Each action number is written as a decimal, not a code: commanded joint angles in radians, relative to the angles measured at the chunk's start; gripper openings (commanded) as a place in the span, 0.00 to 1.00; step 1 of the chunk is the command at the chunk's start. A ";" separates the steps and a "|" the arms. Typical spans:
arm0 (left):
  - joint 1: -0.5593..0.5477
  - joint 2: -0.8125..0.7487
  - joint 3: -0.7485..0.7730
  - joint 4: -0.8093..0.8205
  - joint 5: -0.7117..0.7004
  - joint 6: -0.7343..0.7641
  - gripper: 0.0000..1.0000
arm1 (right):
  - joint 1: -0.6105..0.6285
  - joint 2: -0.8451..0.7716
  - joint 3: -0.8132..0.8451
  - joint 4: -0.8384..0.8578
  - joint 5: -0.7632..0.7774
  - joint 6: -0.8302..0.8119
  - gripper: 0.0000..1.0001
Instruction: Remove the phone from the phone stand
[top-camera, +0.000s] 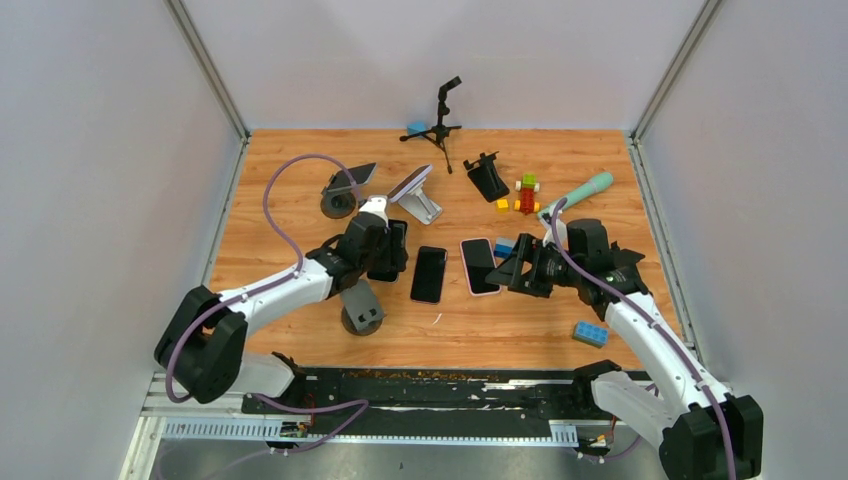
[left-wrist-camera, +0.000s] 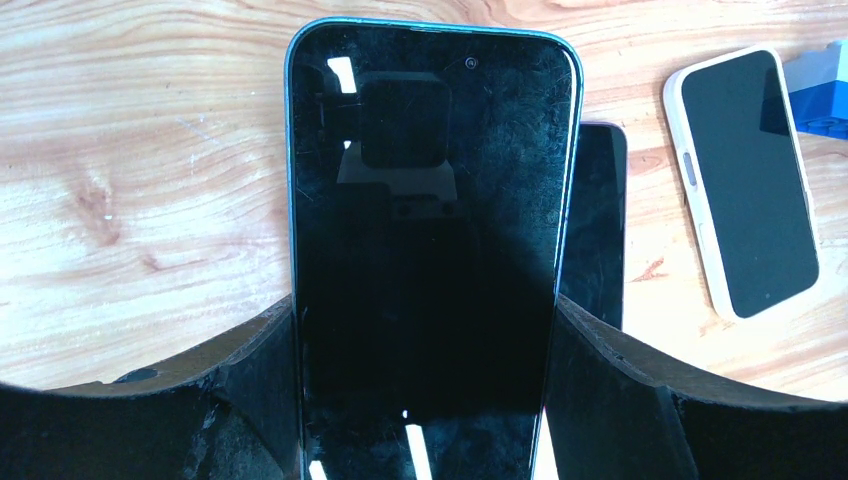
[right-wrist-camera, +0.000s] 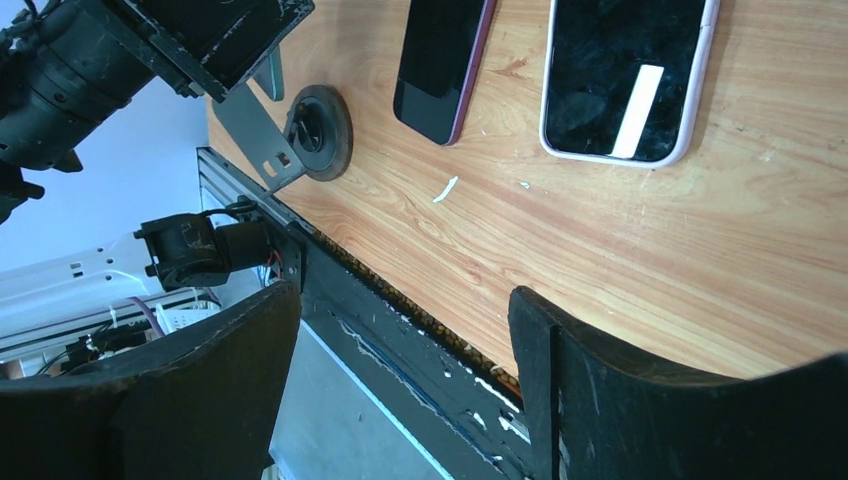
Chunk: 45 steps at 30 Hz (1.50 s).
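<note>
One stiff, slick blue-rimmed phone (left-wrist-camera: 430, 200) sits clamped by its long edges in your left gripper (left-wrist-camera: 422, 310); right gripper (right-wrist-camera: 405, 295), 3 o'clock, gapes empty.

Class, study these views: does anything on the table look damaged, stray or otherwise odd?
Yes. The phone held in the left gripper has a scuffed, smeared screen. A small white scrap lies loose on the table near its front edge, where the black rail is chipped.
</note>
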<state>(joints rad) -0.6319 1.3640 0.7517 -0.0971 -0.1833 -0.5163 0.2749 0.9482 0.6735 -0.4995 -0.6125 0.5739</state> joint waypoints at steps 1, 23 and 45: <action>0.005 -0.104 0.004 0.003 -0.036 -0.042 0.00 | 0.004 -0.028 -0.014 -0.005 0.025 -0.020 0.77; -0.010 0.036 0.093 0.129 0.002 -0.107 0.00 | 0.004 -0.016 0.010 -0.058 0.057 -0.055 0.77; -0.043 0.194 -0.101 0.233 -0.144 -0.088 0.06 | 0.004 -0.016 -0.003 -0.081 0.082 -0.087 0.77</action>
<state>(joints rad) -0.6598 1.5295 0.6609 0.0994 -0.2489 -0.6083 0.2745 0.9344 0.6556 -0.5877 -0.5468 0.5159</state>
